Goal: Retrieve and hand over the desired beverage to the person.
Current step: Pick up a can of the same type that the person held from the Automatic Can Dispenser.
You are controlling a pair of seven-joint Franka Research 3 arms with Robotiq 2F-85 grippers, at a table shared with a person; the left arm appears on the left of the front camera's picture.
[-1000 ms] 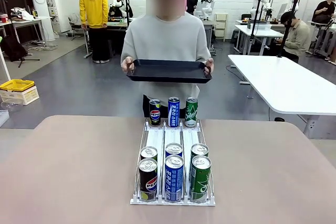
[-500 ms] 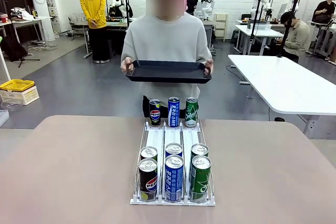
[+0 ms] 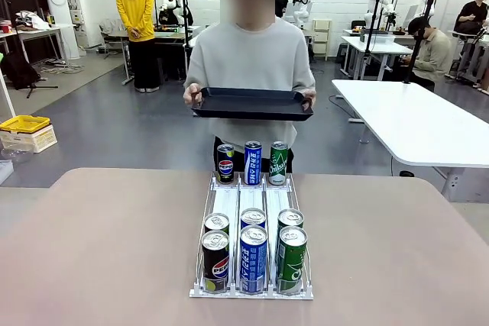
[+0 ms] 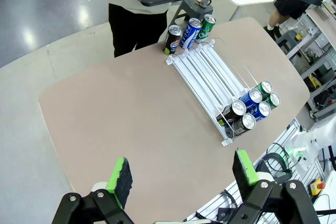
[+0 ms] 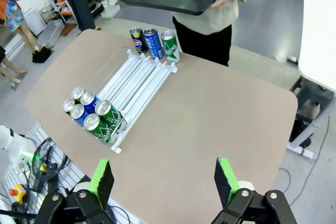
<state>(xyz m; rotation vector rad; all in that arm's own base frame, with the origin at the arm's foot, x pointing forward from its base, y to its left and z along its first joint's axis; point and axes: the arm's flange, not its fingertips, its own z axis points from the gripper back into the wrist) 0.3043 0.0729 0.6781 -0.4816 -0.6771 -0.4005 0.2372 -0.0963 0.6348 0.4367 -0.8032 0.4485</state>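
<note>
Evidently left claw point(image 4: 181, 162), right claw point(image 5: 164, 169) gape empty; Pepsi can point(image 3: 225, 163), Chilsung can point(image 3: 278, 163) face camera.

Shiny metal cans point(image 3: 253, 259), clear plastic rack point(image 3: 228, 202) (white at the base), smooth matt brown tabletop point(image 3: 107, 242), matt black tray point(image 3: 252, 104), soft grey cloth top point(image 3: 248, 55), glossy grey floor point(image 3: 114, 135)

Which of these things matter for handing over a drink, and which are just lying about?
Part of the job: the person in grey, black tray, rack, six cans at its near end, three cans at its far end, open left tool, open right tool.
Just lying about: yellow crate, white table, person in a yellow hoodie.
</note>
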